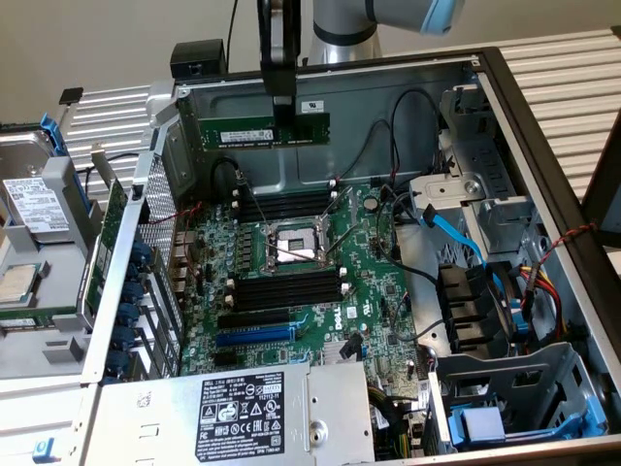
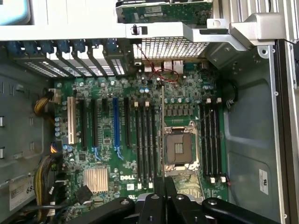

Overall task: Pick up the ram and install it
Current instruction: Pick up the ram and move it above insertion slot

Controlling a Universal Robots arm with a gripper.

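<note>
Exterior view: my gripper [image 1: 282,118] is clenched on the ram [image 1: 243,133], pinching it across its flat faces near the middle of its upper long edge. The stick hangs level in the air, above and beyond the CPU socket [image 1: 291,243], close to the far wall of the case [image 1: 388,83] and clear of the motherboard [image 1: 374,291]. Its white label faces this camera. One bank of black memory slots [image 1: 289,288] lies on the near side of the CPU socket and another on its far side. The ram touches neither.

Wrist view: I look straight down the ram [image 2: 162,121], so it shows edge-on as a thin line running out from my gripper [image 2: 163,185]. That line falls along the edge of the CPU socket [image 2: 180,148], on the side towards the four-slot bank [image 2: 145,140].

As for handling, I judge the stick to be very light and stiff, but thin and brittle. It would crack rather than flex if it were twisted. The faces are smooth, so a hold far off-centre could let it pivot between my pads. The upper edge at mid-length seems the right place for the hold, because it leaves the contact edge below free and keeps the stick level.
</note>
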